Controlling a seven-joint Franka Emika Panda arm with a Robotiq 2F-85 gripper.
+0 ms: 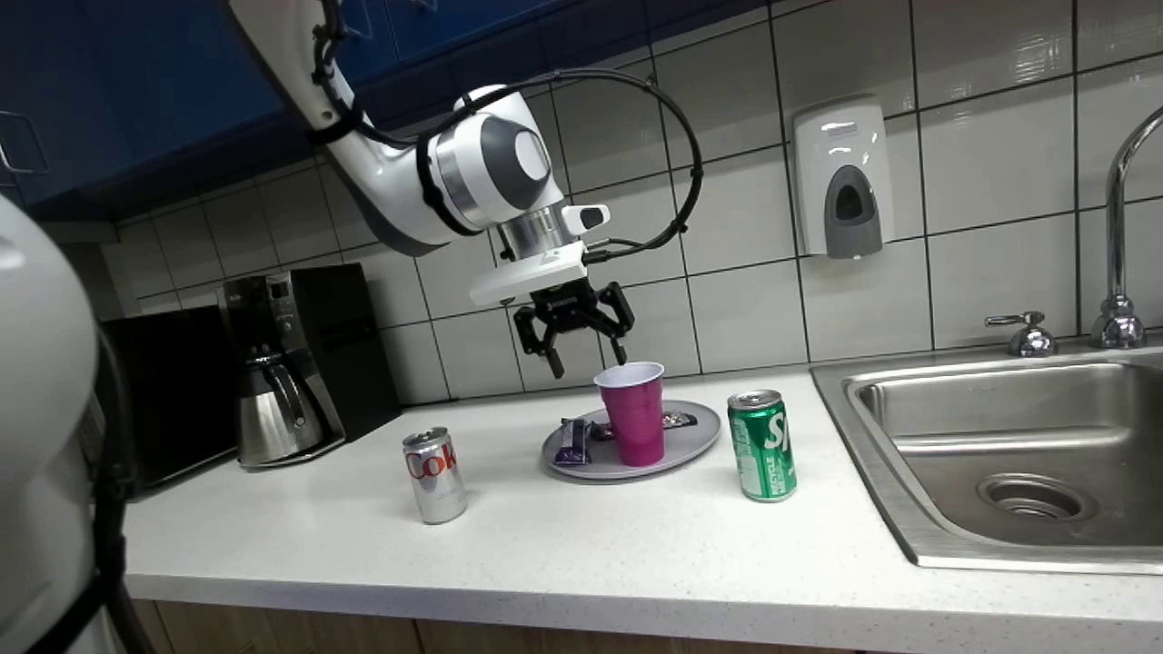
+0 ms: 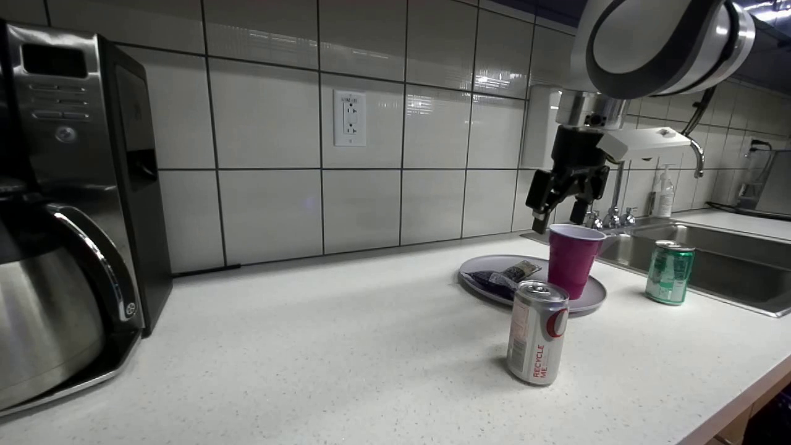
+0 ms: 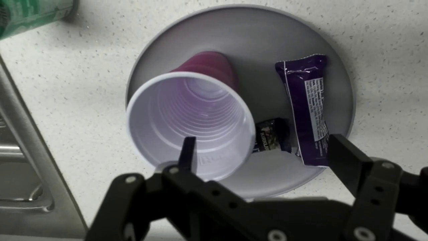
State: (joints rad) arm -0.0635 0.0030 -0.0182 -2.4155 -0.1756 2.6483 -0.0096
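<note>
Left to right in an exterior view: a coffee maker (image 1: 341, 345) stands well left of the robot's black fingers (image 3: 347, 162); an upright silver can (image 1: 441, 486), red-lettered, is on the white counter (image 1: 545, 549) to their lower left. The fingers hang wide apart — below the left-hand one, a purple-wrapped bar (image 1: 573, 442) lies on a gray plate (image 1: 692, 442); just below the right-hand one, an upright magenta cup (image 1: 639, 422) stands on that plate. A green can (image 1: 763, 450) and steel sink (image 1: 999, 557) are to their right.
</note>
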